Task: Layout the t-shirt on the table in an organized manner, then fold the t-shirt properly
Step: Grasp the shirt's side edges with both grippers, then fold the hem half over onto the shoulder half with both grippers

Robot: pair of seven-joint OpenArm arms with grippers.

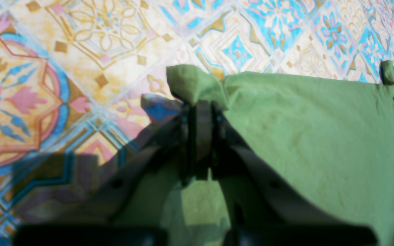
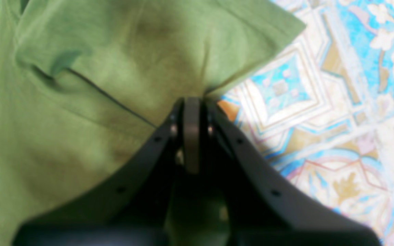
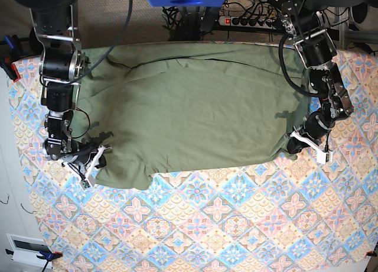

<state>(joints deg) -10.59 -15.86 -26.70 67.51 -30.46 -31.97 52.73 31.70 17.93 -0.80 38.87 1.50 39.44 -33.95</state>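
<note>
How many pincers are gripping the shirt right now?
2. The left pincer pinches one corner of the shirt; the right pincer is shut on the fabric at the opposite side. None hidden.

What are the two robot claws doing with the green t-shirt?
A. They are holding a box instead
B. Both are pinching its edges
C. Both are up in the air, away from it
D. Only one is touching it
B: the left claw is shut on a corner of the t-shirt, and the right claw is shut on the cloth at its other end, down on the table.
</note>
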